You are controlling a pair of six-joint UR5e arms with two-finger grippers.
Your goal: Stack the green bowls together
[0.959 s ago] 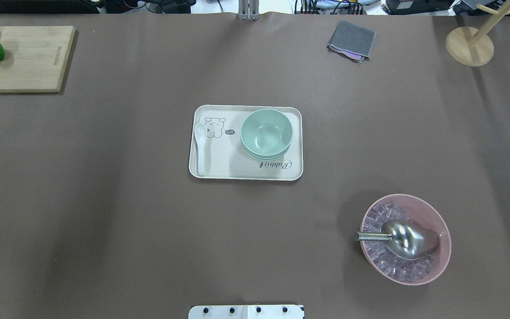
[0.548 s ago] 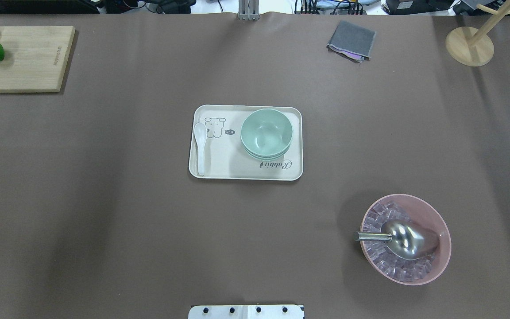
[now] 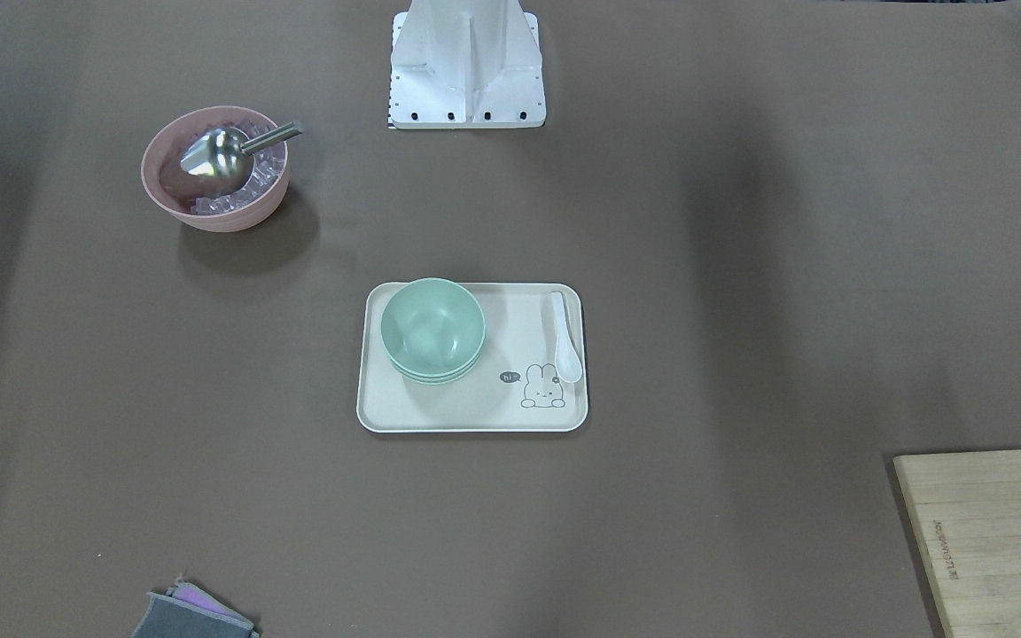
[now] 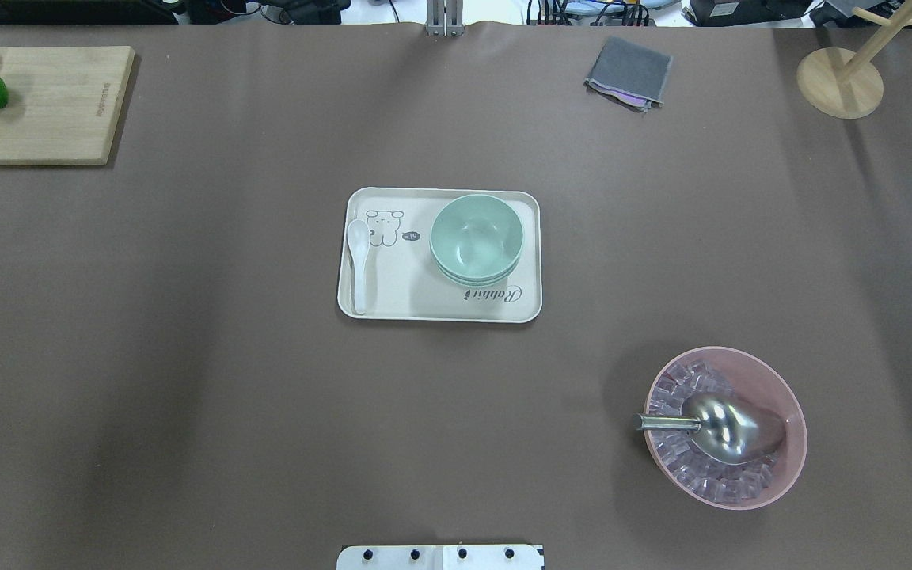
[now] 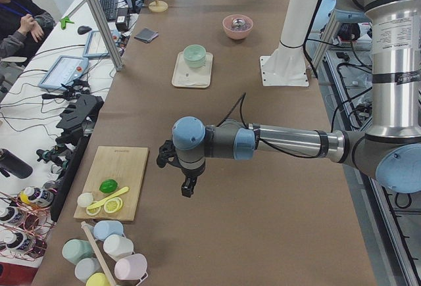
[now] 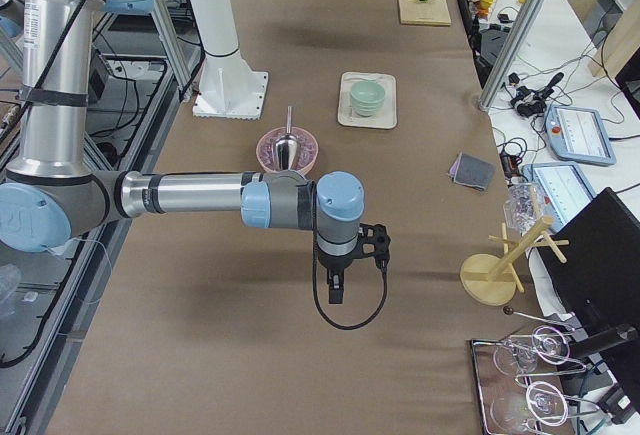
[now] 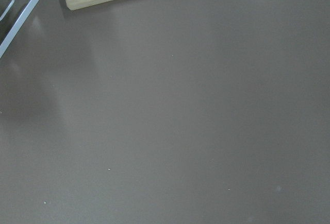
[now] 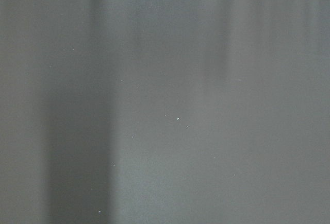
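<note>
Nothing has shifted: the green bowls (image 4: 476, 240) sit nested on the tray (image 4: 393, 305), so I judge the stacking done. My left fingers (image 5: 187, 188) and right fingers (image 6: 337, 291) hang well away over the surface; open or closed, I cannot tell.

- Brushed-silver tubular left arm (image 5: 289, 143), with dark grey joint housings and round pale blue joint caps.
- Matching silver-and-blue right arm (image 6: 190, 195).
- Small black two-finger left gripper (image 5: 187, 190).
- Black two-finger right gripper (image 6: 337, 295), with a thin black cable (image 6: 347, 328) looping beneath it.
- White metal pedestal (image 3: 466, 71), its square foot plate dotted with dark bolts.
- White printed label (image 5: 396, 31) on one silver tube.
</note>
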